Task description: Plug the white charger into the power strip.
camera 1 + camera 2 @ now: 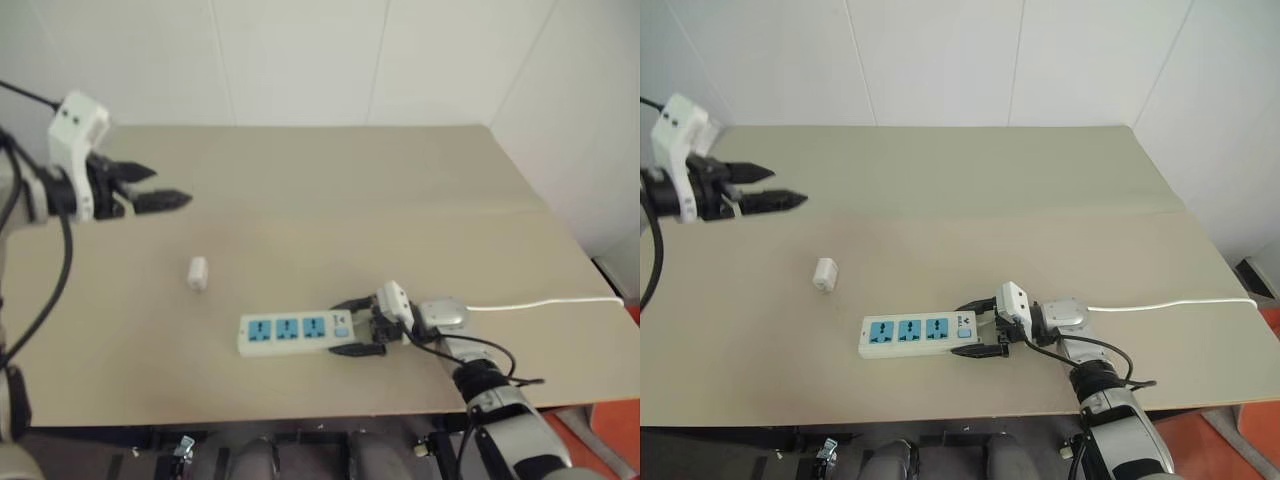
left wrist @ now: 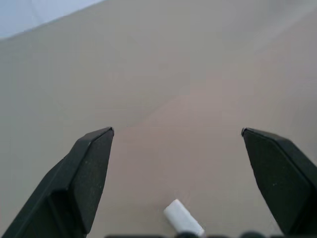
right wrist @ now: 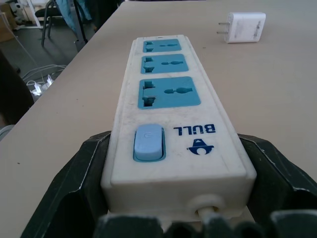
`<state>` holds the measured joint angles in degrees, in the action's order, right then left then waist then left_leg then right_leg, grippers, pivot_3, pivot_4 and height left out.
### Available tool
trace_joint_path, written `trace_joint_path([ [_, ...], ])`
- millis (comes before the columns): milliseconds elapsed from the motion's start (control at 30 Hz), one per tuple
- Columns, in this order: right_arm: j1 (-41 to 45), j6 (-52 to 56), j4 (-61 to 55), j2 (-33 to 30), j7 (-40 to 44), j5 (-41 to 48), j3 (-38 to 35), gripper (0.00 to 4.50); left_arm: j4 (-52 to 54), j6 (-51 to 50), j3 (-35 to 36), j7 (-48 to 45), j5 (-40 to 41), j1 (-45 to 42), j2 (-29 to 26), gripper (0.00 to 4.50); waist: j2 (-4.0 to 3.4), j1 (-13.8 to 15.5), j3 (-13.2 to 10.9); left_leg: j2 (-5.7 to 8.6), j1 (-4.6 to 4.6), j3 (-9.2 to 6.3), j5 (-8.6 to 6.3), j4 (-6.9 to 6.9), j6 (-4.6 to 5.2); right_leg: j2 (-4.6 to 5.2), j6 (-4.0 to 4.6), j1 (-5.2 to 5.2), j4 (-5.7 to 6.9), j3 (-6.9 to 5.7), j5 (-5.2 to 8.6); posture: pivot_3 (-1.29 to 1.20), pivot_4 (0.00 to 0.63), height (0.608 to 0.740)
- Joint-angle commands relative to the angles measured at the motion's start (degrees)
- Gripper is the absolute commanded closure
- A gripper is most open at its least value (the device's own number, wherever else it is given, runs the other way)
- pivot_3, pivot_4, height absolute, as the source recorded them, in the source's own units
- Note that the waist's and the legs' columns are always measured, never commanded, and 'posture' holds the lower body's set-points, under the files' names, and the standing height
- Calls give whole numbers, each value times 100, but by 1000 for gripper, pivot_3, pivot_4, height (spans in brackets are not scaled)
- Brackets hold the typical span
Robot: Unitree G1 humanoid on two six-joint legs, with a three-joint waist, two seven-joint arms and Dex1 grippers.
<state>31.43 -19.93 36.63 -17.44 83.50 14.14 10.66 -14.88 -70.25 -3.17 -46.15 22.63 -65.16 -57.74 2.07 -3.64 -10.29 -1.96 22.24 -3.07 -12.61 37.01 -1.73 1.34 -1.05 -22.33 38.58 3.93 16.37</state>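
Here the white charger [image 1: 197, 273] lies flat on the desk [image 1: 330, 210], below and just right of the left pincer [image 1: 155, 186] — open, empty, and the nearer one. Its prongs point toward the power strip [image 1: 296, 333], whose switch end the right pincer [image 1: 355, 326] clasps; the strip's long axis runs left–right.

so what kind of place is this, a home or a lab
Probably a lab or workshop, not a home: a bare tan table against plain white walls, and chair legs and loose cables on the floor beside the table.
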Motion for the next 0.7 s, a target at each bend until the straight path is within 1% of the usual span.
trace_joint_path([
  [33,-155,24,-245,68,-127,-84,80,1083,-1160,-1378,-371,1052,-723,-1320,679,0,-1,-14,0,0,0,-4,0,1,0,0,-6,-1,1,0,3,0,150,740],
  [67,-193,52,-312,69,-154,-82,81,1083,-1537,-1735,-312,1264,-835,-1693,909,0,-1,-38,0,1,-2,0,0,0,0,4,-7,-3,2,2,4,0,150,740],
  [100,-239,98,-393,65,-194,-77,81,1083,-2073,-2008,-882,1178,-843,-2147,1055,0,8,-33,-5,2,1,-1,0,-2,0,5,-12,-7,8,2,7,0,150,740],
  [133,-279,129,-462,57,-231,-81,83,1083,-2533,-2162,-1210,1148,-827,-2480,1168,0,8,-45,-6,2,8,-4,0,0,0,4,-16,-15,19,0,10,0,150,740],
  [200,-349,171,-567,30,-268,-79,88,1083,-3684,-2225,-1444,1382,-920,-3104,1470,0,8,-67,-7,6,16,-1,0,-4,0,7,-24,-35,39,3,16,0,150,740],
  [233,-379,191,-623,11,-287,-78,88,1083,-3957,-2225,-1647,1366,-885,-3242,1560,0,8,-70,-7,6,16,3,0,-7,0,8,-28,-42,39,5,18,0,150,740],
  [300,-411,228,-693,-15,-318,-76,83,1083,-4598,-2225,-1798,1454,-897,-3493,1762,0,7,-62,-7,7,30,7,1,-10,-2,11,-33,-72,49,6,21,0,150,740],
  [333,-420,237,-713,-26,-331,-79,79,1083,-4848,-2225,-1936,1441,-900,-3517,1861,0,7,-59,-8,6,34,7,1,-10,-3,11,-33,-79,52,6,21,0,150,740],
  [433,-453,272,-781,-44,-385,-81,82,1083,-5497,-2225,-2016,1538,-977,-3472,2080,0,8,-36,-8,8,40,7,4,-10,-7,13,-33,-83,54,5,21,0,150,740],
  [567,-520,295,-868,-66,-407,-74,106,1083,-6027,-2225,-1757,1776,-1077,-3413,2303,0,9,-29,-9,11,61,2,6,-3,-12,14,-33,-89,50,4,21,0,150,740],
  [700,-561,342,-955,-67,-441,-78,123,1083,-6054,-2225,-1363,2065,-1127,-3180,2319,0,9,-37,-9,12,62,1,6,-4,-12,17,-33,-89,50,3,21,0,150,740],
])
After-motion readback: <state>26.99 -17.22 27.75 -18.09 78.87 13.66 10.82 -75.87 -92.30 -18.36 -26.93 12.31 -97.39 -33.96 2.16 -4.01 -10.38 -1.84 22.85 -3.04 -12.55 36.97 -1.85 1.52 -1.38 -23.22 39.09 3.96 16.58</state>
